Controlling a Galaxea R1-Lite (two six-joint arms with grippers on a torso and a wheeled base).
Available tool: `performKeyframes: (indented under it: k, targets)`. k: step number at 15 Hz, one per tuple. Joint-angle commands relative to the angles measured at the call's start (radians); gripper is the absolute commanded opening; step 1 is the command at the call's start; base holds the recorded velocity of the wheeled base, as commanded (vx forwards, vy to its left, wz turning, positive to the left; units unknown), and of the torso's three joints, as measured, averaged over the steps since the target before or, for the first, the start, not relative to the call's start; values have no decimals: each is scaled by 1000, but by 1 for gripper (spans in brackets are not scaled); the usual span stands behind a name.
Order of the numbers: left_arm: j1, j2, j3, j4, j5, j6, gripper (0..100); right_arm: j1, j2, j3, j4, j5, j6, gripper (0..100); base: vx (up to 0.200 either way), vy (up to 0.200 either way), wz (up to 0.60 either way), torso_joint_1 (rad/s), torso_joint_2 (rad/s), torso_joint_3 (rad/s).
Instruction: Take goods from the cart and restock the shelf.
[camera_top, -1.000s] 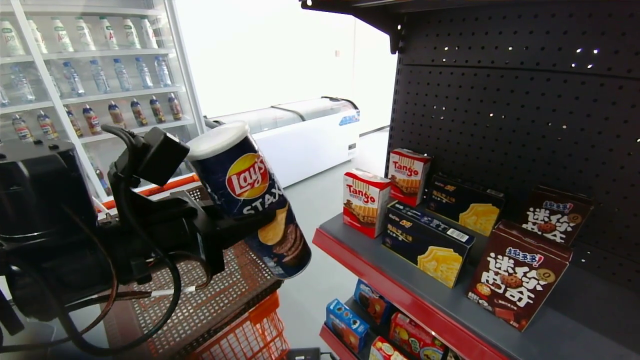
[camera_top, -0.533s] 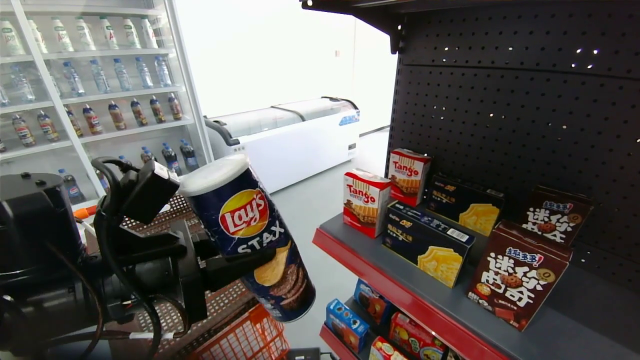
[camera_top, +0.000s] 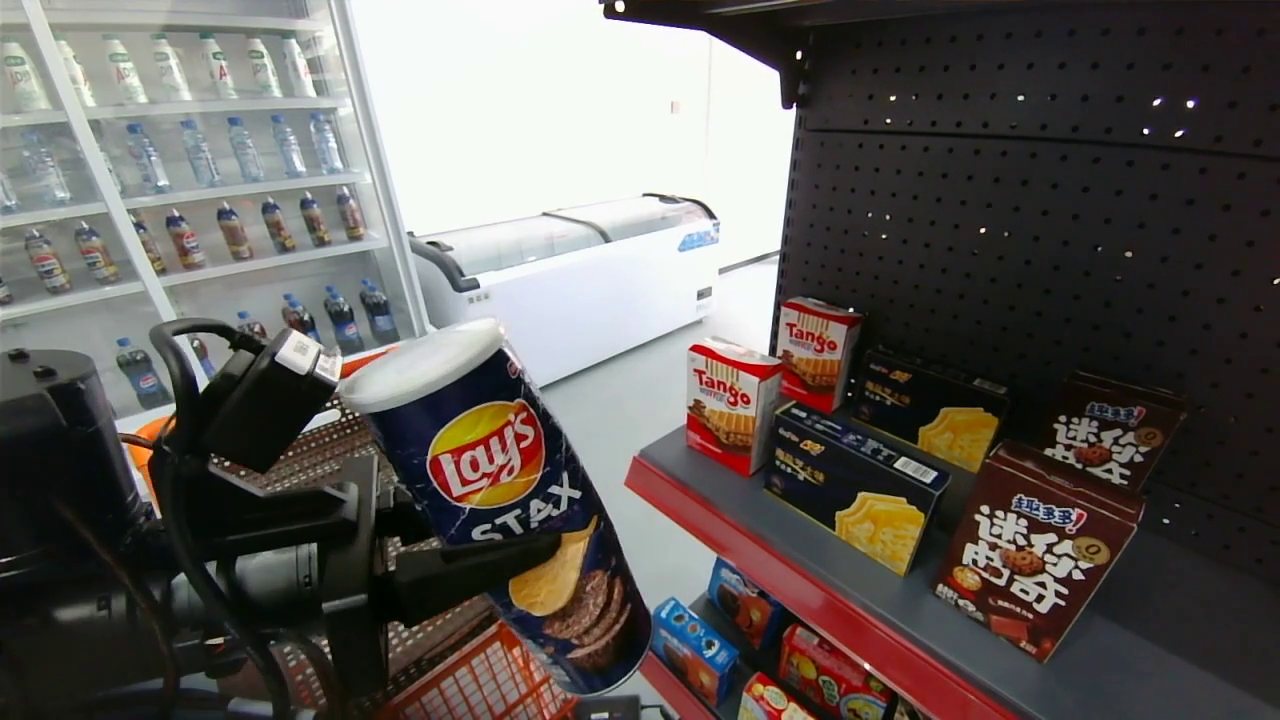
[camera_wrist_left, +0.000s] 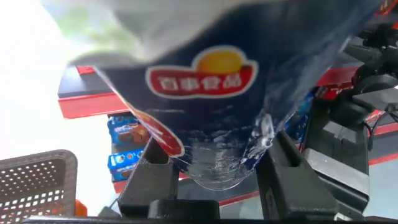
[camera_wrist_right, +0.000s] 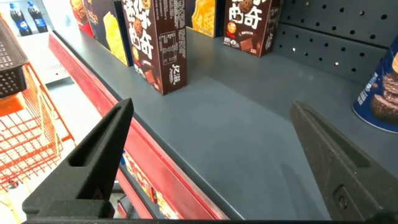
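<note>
One chip can (camera_top: 500, 480), pinched by left claw (camera_top: 470, 548), tilts (lid (camera_top: 420, 352) uppermost, base toward shelf (camera_top: 1160, 600))

Bright white light is washing out the back wall (camera_top: 560, 110) while a glass-front drinks cooler (camera_top: 385, 215) is showing off rows of bottles (camera_top: 232, 230) and a white chest freezer (camera_top: 590, 275) is sitting nearby on the pale grey floor (camera_top: 635, 405).

The left gripper (camera_top: 478, 540), a black two-fingered clamp, grips a dark blue chip can (camera_top: 500, 480) with a white lid (tilted, lid toward the camera) above an orange mesh cart (camera_top: 470, 685). To its right, a grey shelf (camera_top: 1150, 610) holds red-and-white wafer boxes (camera_top: 733, 405) and brown cookie boxes (camera_top: 1035, 545). A bottle cooler (camera_top: 200, 150) stands behind.
</note>
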Motion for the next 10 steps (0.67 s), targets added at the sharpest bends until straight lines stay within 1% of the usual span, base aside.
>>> performKeyframes:
  k: [1, 3, 4, 6, 8, 10]
  targets:
    - [-2, -2, -2, -2, -2, 1, 0, 0, 1, 0, 0, 2, -2, 100, 0, 0, 0, 0, 0, 0]
    - [4, -2, -1, -4, -69, 2, 0, 0, 1, 0, 0, 2, -2, 100, 0, 0, 0, 0, 0, 0]
    - [-1, -4, -1, -4, -79, 9, 0, 0, 1, 0, -2, 2, -2, 100, 0, 0, 0, 0, 0, 0]
    - [-4, -4, 15, -2, -117, 38, 0, 0, 1, 0, 0, 2, -2, 100, 0, 0, 0, 0, 0, 0]
    - [-8, -5, 38, 0, -134, 71, 0, 0, 1, 0, 0, 2, -2, 100, 0, 0, 0, 0, 0, 0]
    - [-16, -8, 54, 0, -140, 73, 0, 0, 1, 0, 0, 2, -2, 100, 0, 0, 0, 0, 0, 0]
